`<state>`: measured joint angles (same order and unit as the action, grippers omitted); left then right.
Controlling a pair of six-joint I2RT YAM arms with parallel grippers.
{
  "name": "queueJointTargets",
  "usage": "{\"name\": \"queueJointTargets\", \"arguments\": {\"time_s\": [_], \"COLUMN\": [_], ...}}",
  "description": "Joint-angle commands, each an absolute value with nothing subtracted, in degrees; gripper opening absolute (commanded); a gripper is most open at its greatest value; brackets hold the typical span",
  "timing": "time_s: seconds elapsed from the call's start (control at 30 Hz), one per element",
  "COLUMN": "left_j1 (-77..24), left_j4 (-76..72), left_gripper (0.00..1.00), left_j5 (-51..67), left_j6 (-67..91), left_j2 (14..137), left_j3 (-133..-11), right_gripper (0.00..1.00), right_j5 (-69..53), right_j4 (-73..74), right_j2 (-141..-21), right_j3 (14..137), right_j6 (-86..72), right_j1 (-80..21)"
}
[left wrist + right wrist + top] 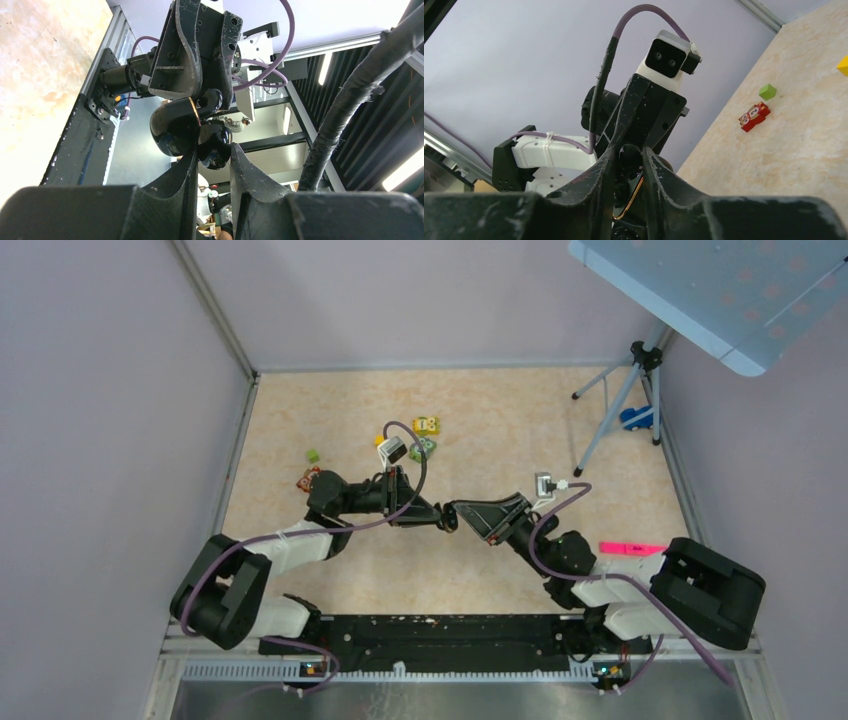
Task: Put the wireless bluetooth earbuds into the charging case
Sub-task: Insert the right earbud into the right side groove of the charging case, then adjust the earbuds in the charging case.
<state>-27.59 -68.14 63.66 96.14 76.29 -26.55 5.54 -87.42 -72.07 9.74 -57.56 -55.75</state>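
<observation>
Left gripper pinches the open case in mid-air. Right gripper pinches 1 earbud just above the case. Best approach, I judge: hold the case steady, line the earbud with its socket, press gently, then release.

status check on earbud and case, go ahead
Left gripper shut on open charging case, midair. Right gripper shut on earbud, at case. Toy blocks clear of both.

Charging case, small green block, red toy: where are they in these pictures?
charging case [175, 127], left wrist view, on its glossy rounded shell.
green block [767, 91], right wrist view, on its top face.
red toy [754, 116], right wrist view, on its middle.
</observation>
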Motion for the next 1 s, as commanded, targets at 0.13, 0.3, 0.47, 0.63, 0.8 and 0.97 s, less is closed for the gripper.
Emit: {"name": "queueJointTargets", "arguments": {"time_s": [0.13,0.3,0.47,0.63,0.8,0.97], "left_j1": [-27.4,-27.3,-27.4,-27.3,-27.4,-27.4], "left_j4": [-73.9,-73.2,-72.5,-67.5,-61.3,-60.6], "left_gripper": [0.00,0.00,0.00,0.00,0.00,0.00], "left_j5": [63.5,63.5,63.7,64.4,64.7,64.8], "left_j6": [96.1,95.5,94.7,90.6,86.4,86.1], "left_j2": [76.0,76.2,76.2,75.5,74.2,74.1], "left_j3": [-26.8,-26.8,-26.8,-27.3,-28.2,-28.5], "right_gripper": [0.40,0.56,0.68,0.73,0.73,0.73], "right_j5": [5.3,5.2,6.0,5.2,5.8,3.0], "right_j4": [-87.0,-83.6,-78.5,-67.5,-54.2,-49.8], "right_j2": [-70.9,-67.6,-62.2,-54.4,-46.6,-46.7], "right_j3": [9.2,9.7,9.5,11.2,13.9,17.4], "right_j6": [-55.9,-55.2,-53.7,-50.3,-46.6,-44.6], "right_j1": [-56.3,-56.3,-56.3,-56.3,-56.3,-56.3]}}
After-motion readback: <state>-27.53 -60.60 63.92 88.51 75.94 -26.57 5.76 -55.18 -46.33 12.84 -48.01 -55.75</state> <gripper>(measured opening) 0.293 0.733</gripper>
